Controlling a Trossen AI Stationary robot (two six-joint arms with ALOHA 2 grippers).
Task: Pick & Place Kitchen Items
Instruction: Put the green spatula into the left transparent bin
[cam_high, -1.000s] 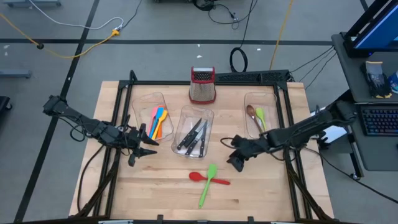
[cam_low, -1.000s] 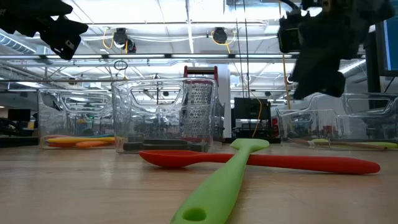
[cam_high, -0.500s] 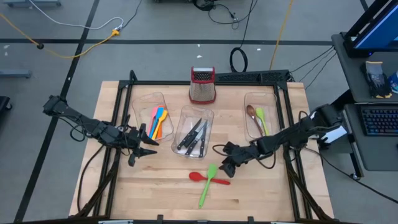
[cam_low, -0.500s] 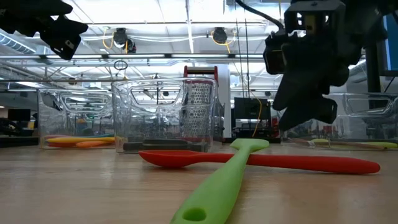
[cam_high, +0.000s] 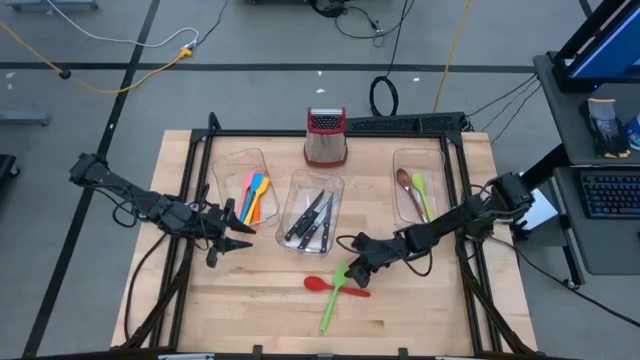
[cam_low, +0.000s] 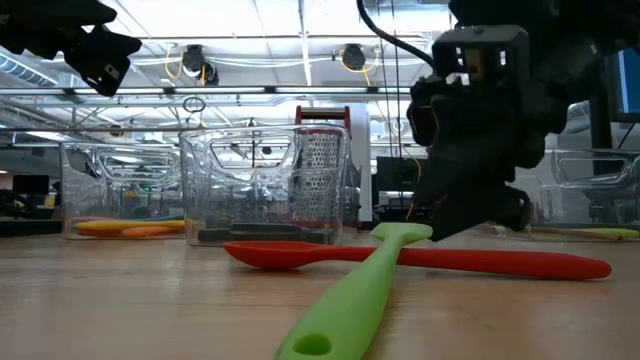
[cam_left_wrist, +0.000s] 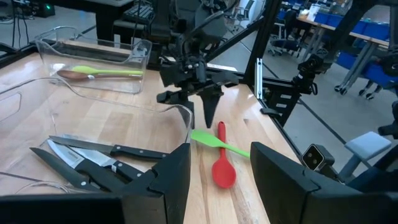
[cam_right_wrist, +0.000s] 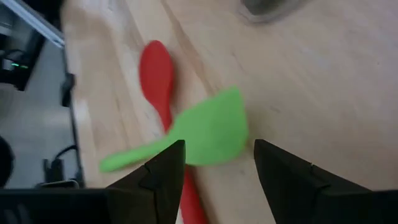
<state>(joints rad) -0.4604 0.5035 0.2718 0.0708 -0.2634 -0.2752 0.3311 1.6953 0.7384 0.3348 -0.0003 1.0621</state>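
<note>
A green spatula (cam_high: 333, 295) lies on the table across a red spoon (cam_high: 335, 287), blade toward the far side. My right gripper (cam_right_wrist: 217, 168) is open and low over the spatula's blade (cam_right_wrist: 211, 134), one finger on either side of it, and I see no touch. In the low view this gripper (cam_low: 470, 222) hangs just behind the blade (cam_low: 402, 232). My left gripper (cam_high: 235, 240) waits open in the air beside the left bin, holding nothing.
Three clear bins stand at the back: the left one (cam_high: 228, 175) with pink, orange, yellow and blue utensils, the middle one (cam_high: 335, 185) with black-handled knives, the right one (cam_high: 400, 160) with a brown spoon and a green one. A red-topped grater (cam_high: 326, 137) stands behind them.
My right gripper has come down and toward the table's left, from beside the right bin to just over the green spatula's blade, tipping further downward. The spatula and the spoon have not moved.
</note>
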